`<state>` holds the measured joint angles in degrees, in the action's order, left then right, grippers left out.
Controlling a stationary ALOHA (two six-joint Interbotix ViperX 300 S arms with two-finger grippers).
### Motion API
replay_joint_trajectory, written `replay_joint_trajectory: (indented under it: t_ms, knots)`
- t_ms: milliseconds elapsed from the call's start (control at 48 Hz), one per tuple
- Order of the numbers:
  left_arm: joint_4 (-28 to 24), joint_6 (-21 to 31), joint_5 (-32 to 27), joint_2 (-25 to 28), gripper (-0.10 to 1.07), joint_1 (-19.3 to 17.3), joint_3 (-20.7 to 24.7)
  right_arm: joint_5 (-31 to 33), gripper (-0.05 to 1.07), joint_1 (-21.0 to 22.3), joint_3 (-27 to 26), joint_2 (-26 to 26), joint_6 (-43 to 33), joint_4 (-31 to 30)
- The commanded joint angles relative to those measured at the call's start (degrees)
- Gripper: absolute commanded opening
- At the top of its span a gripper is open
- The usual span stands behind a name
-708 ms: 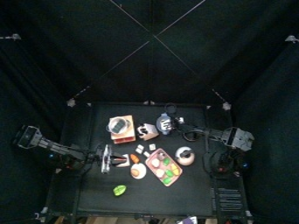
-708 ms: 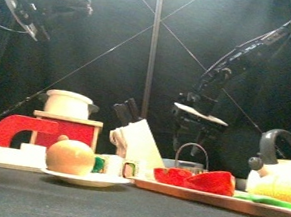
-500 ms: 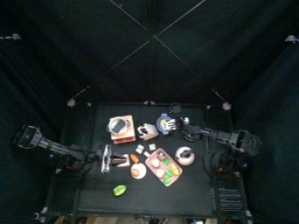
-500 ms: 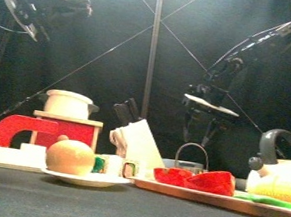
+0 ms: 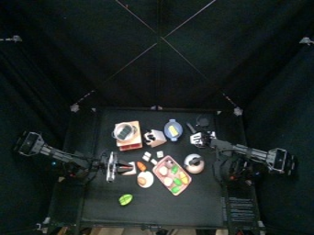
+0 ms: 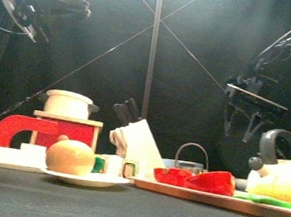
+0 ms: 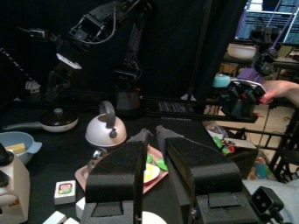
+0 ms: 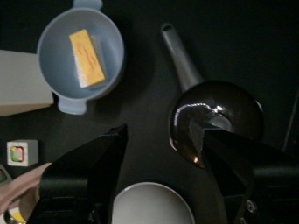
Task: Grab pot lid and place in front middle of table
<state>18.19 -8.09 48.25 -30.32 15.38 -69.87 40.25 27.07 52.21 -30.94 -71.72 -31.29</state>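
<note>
Top view: crowded black table (image 5: 92,207) amid black curtains (image 5: 50,64), right gripper (image 5: 204,139) fingers wide, left's closed.

On my surface (image 5: 160,211) I count one blue pot (image 8: 82,52) holding one yellow piece (image 8: 82,56), one black frying pan (image 8: 216,127), one kettle (image 6: 285,174), one knife block (image 6: 137,145), one red toy stove (image 6: 31,131) bearing one cream pot (image 6: 68,103), one plate (image 6: 85,179) and one tray (image 6: 218,197).
</note>
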Motion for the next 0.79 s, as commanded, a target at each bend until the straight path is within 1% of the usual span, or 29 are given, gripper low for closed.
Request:
replay_joint_trajectory:
  t_ms: [0, 125, 292, 771]
  knots:
    - [0.0, -0.1, 0.3, 0.0, 0.62, 0.1, 0.6, -0.1, 0.90, 0.6, 1.1, -1.8, 0.0, 0.2]
    - [0.0, -0.1, 0.2, 0.1, 0.62, 0.1, 0.7, -0.5, 0.90, 2.2, 2.9, -1.7, -0.1, 0.1]
    - [0.0, -0.1, 0.2, 0.1, 0.62, 0.1, 0.7, -2.0, 0.90, 4.7, 4.4, 0.6, 0.2, -0.7]
    - [0.0, -0.1, 0.2, 0.2, 0.62, 0.1, 0.7, -7.1, 0.90, 9.2, 7.3, 5.8, -0.5, -3.6]
